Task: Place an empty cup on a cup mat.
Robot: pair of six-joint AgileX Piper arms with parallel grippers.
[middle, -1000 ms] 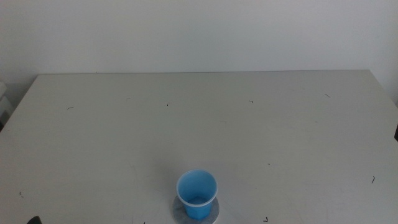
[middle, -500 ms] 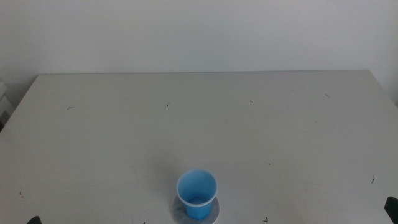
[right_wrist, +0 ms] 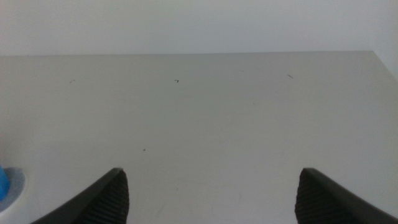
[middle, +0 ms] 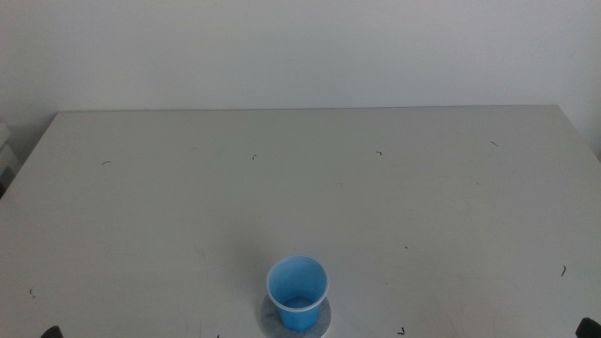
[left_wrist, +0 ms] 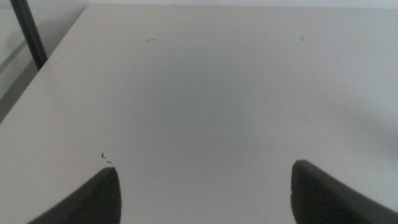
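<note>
- Two hands are near the front edge of the tabletop, the left one still, the right one moving. The left hand [left_wrist: 202,193] has its jaws spread wide and nothing between them; only bare tabletop [left_wrist: 205,93] shows in its wrist view.
- The right hand [right_wrist: 211,193] also has its jaws spread wide and holds nothing.
- At the edge of the right wrist view, a sliver of the blue cup [right_wrist: 2,183] and a pale arc of the cup mat [right_wrist: 15,185] show. I judge the right hand the nearer of the two, since the left wrist view shows neither.
- In the middle view neither hand is clearly visible; a dark tip [middle: 52,332] at 7 o'clock may be part of the left arm, but it is too small to tell.
- Also in the middle view, the cup [middle: 298,292] stands upright at 6 o'clock, mouth up and empty, its long axis vertical.
- It stands on the grey cup mat [middle: 272,321], whose rim shows around its base; the far side is hidden by the cup.
- Judged from this, the placing looks done and no grasp seems called for.
</note>
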